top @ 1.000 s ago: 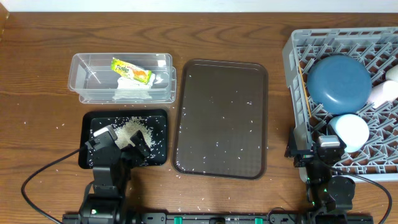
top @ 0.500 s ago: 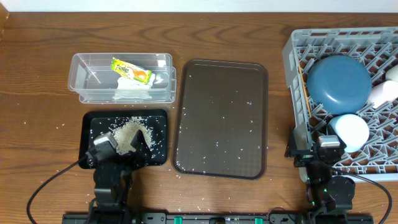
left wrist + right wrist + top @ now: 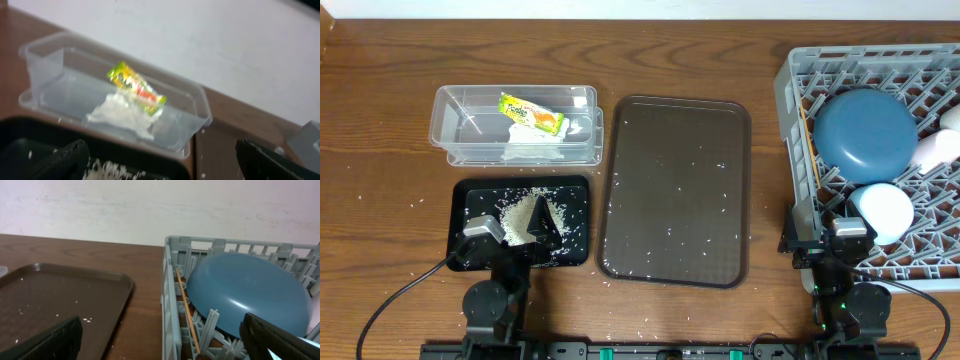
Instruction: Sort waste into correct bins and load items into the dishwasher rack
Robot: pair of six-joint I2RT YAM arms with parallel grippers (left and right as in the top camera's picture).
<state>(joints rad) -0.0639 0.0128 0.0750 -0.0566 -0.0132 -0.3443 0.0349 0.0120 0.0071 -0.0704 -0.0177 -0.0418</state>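
The clear tub [image 3: 455, 120] holds the snack wrapper [image 3: 531, 115] and the crumpled tissue [image 3: 532, 150]. In front of it the black tub [image 3: 575, 195] carries a pile of rice [image 3: 525, 212]. My left gripper [image 3: 512, 230] hangs open over the black tub's near half, holding nothing. Its wrist view looks past the rice [image 3: 107, 170] to the wrapper [image 3: 135, 90] and tissue [image 3: 122, 115]. The grey rack [image 3: 790, 80] holds the blue bowl [image 3: 865, 135], a white bowl [image 3: 882, 210], a cup [image 3: 935, 148] and chopsticks [image 3: 810, 150]. At the rack's near left corner my right gripper [image 3: 823, 238] is open and empty.
The brown tray [image 3: 675, 180] lies between the tubs and the rack, sprinkled with rice grains. More grains are scattered on the wooden table around the black tub and along the front edge. In the right wrist view the rack wall [image 3: 170, 305] stands between tray [image 3: 60, 295] and blue bowl.
My left gripper has risen a little, still open over the black tub. The right arm has not moved.
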